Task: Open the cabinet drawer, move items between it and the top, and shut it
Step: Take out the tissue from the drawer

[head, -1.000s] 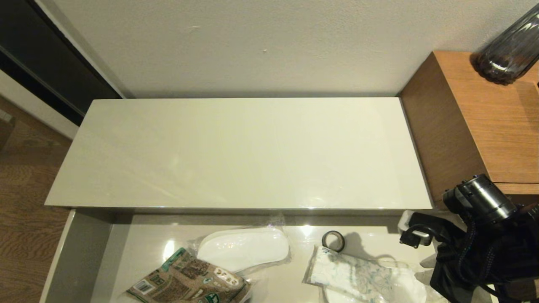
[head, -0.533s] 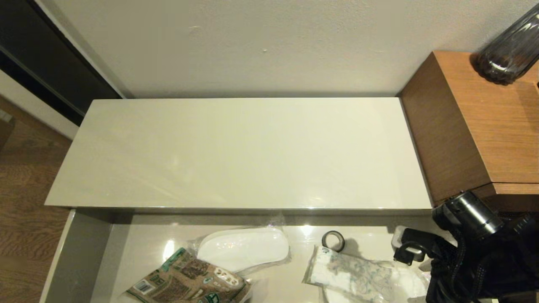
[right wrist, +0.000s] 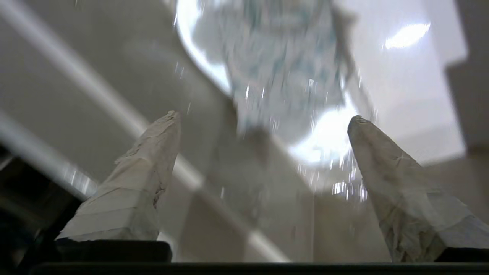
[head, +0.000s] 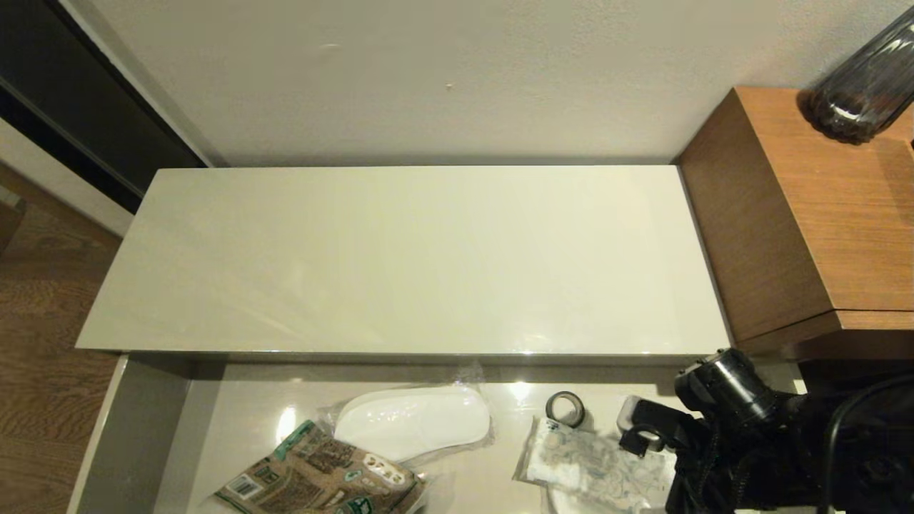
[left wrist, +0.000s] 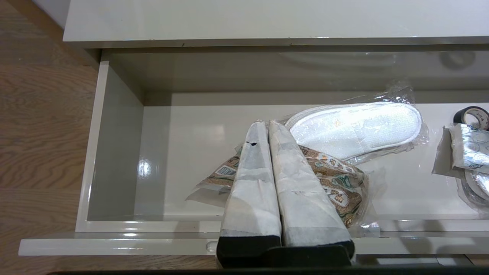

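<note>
The cabinet drawer (head: 136, 428) stands pulled out below the bare cream top (head: 414, 257). Inside it lie the brown-and-green packet (head: 321, 478) toward the left and the white pack with blue pattern (head: 585, 464) toward the right. My right arm (head: 721, 389) reaches over the drawer's right end. The right gripper (right wrist: 263, 116) is open just above the blurred white pack (right wrist: 282, 57), with nothing between its fingers. My left gripper (left wrist: 266, 123) is shut and empty in front of the drawer (left wrist: 118, 152), with the packet (left wrist: 336, 179) partly hidden behind it.
A white slipper in clear plastic (head: 410, 421) lies mid-drawer and a dark tape ring (head: 565, 408) beside the white pack. Another bagged slipper (left wrist: 473, 187) lies under that pack. A taller wooden unit (head: 807, 214) with a dark vase (head: 864, 78) stands at the right.
My right arm has swung left and downward from the drawer's right end, coming over the white pack. The left arm and the items have stayed put.
</note>
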Tool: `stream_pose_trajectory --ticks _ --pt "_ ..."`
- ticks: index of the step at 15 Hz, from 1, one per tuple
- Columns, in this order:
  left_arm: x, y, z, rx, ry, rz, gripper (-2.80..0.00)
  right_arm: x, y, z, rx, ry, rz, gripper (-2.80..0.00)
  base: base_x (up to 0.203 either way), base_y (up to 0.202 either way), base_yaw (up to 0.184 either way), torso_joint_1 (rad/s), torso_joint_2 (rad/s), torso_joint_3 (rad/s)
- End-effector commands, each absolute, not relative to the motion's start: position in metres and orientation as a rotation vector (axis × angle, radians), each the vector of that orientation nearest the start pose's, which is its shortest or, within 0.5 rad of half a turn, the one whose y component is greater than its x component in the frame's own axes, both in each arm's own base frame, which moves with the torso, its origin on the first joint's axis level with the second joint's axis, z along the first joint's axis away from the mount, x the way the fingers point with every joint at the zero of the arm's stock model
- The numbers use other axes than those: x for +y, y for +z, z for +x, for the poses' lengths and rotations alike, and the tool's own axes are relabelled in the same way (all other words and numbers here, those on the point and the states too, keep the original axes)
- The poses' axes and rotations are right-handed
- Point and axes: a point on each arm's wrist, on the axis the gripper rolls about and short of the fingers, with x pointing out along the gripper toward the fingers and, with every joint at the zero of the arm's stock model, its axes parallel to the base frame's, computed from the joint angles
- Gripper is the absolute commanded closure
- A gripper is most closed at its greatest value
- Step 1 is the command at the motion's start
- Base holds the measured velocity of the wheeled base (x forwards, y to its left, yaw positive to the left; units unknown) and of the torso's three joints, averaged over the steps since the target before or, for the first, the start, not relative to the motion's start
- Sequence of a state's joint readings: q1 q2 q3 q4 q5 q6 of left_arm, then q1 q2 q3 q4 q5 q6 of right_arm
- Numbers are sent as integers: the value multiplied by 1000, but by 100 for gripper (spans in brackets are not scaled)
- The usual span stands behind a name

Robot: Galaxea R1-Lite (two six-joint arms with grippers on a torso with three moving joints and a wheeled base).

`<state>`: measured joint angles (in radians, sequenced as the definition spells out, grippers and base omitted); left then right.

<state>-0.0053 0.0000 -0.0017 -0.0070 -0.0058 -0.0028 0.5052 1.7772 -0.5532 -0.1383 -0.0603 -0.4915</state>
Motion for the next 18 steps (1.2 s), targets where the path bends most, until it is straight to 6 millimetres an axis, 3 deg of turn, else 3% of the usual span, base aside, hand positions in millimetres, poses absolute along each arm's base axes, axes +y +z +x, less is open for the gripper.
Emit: stream_pose_trajectory --ticks 1,6,10,18 --pt "0 77 -23 -8 -12 -3 0 130 31 227 927 675 -753 -280 0 0 0 0 0 0" --pt "0 77 -23 -8 -12 -3 0 144 5 235 855 709 -762 -280 0 0 0 0 0 0" --pt "0 77 -23 -8 -12 -3 0 144 -10 231 890 724 -777 -280 0 0 0 0 0 0" --pt "0 77 -23 -8 -12 -3 0 152 -50 243 875 716 -787 -280 0 0 0 0 0 0"
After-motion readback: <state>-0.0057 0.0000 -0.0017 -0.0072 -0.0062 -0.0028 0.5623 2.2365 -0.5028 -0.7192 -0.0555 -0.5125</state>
